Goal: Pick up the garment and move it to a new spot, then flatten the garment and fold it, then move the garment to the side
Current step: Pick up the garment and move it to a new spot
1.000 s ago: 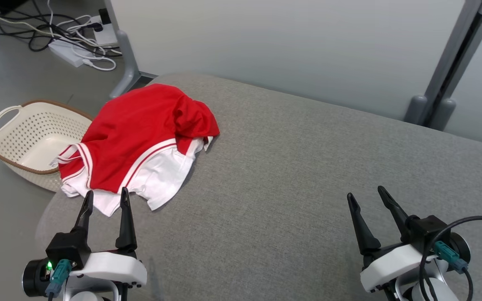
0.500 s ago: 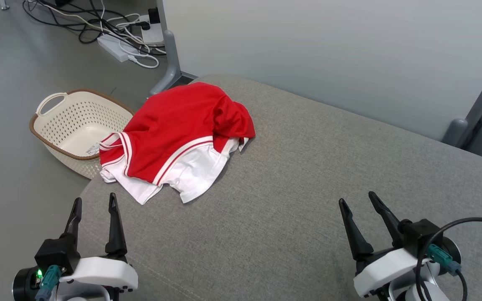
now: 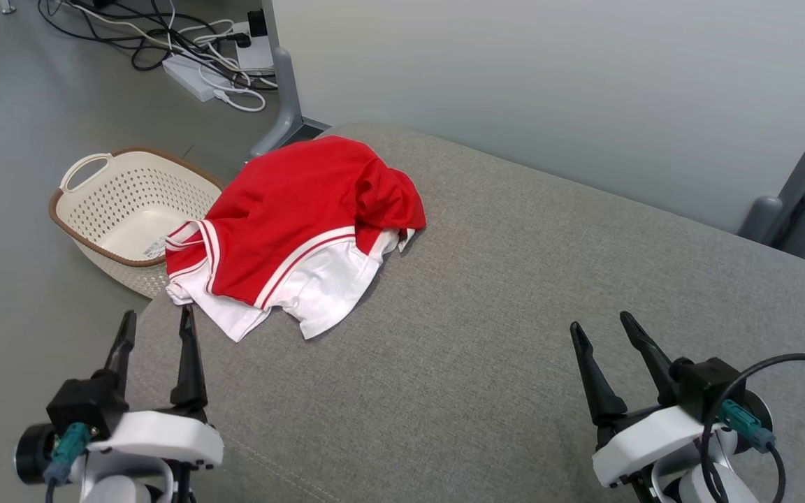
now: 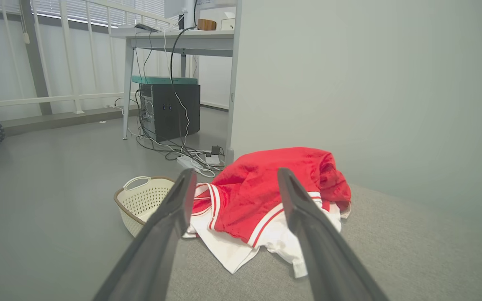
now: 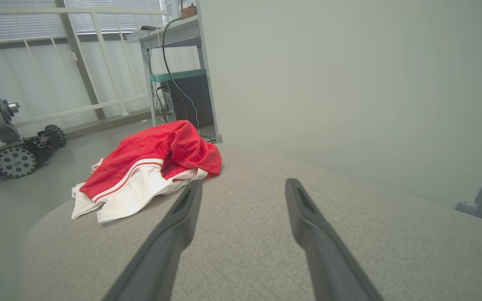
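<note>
- On the far left corner of a grey fabric-covered surface (image 3: 514,314) lies the garment (image 3: 291,216), a loose, crumpled heap.
- Most of the heap is red; a white sleeve edged with red-and-white striped trim spreads out on its near side.
- Its left edge reaches the rounded left rim of the surface, and no gripper touches it.
- Just left of the garment, down on the grey floor, stands a cream perforated basket (image 3: 123,209) with a brown rim and a loop handle.
- At the near left, the left gripper (image 3: 156,314) hovers over the left rim of the surface, its two dark fingers spread apart and grasping nothing. The tips point toward the garment's near white hem, close to it but apart.
- At the near right, the right gripper (image 3: 599,321) hovers above bare grey fabric, fingers likewise released and empty, well apart from the garment.
- Behind the surface rises a plain pale grey partition (image 3: 514,84).
- Far left, on the floor beyond the basket, lies a tangle of black and white cables (image 3: 193,70) with a power strip.
</note>
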